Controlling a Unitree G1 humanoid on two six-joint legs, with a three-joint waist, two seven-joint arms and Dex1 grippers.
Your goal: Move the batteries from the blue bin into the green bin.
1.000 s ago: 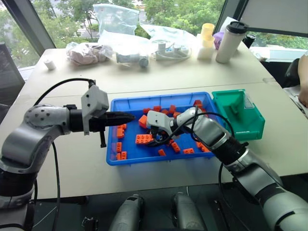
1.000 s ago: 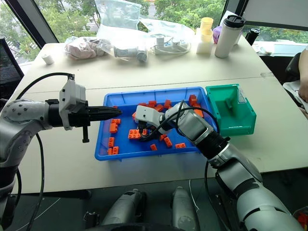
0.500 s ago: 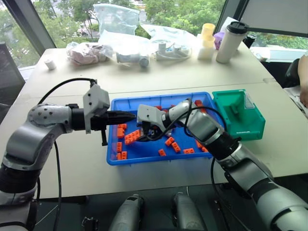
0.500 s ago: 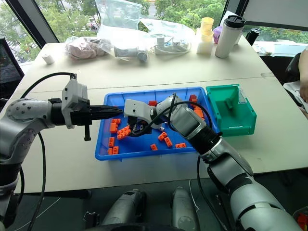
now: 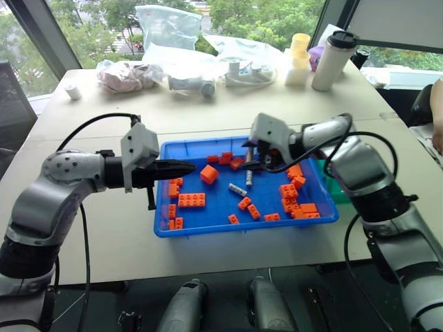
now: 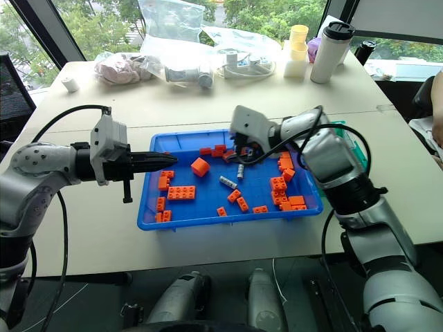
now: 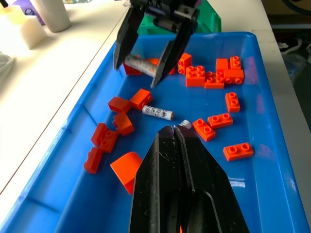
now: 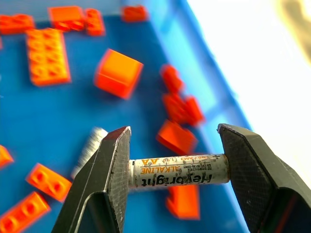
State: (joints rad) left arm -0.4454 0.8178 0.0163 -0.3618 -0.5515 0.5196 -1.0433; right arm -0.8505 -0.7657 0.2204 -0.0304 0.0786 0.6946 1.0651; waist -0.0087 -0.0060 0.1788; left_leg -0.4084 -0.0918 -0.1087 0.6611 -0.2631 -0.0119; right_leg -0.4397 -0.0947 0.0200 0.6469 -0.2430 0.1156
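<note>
The blue bin (image 5: 242, 226) sits mid-table, scattered with orange bricks (image 5: 192, 200). My right gripper (image 5: 250, 163) hangs above the bin's far middle, shut on a battery (image 8: 177, 171) clamped end to end between its fingers; the left wrist view shows that battery (image 7: 141, 65) too. Two more batteries (image 5: 237, 189) (image 5: 248, 178) lie on the bin floor just below it. My left gripper (image 5: 188, 167) is shut and points level over the bin's left rim. The green bin (image 7: 208, 19) stands beyond the blue bin's right end, mostly hidden by my right arm.
Bricks crowd the blue bin's right end (image 5: 294, 197). Along the table's far side are plastic bags (image 5: 166, 31), yellow cups (image 5: 297, 59), a tall tumbler (image 5: 331, 61) and a small white cup (image 5: 72, 91). A person's arm (image 5: 436, 114) shows at the right edge.
My right gripper has lifted out of the bricks and swung right and up with a battery between its fingers. The big brick has shifted toward the bin's left end. The left arm has not moved.
</note>
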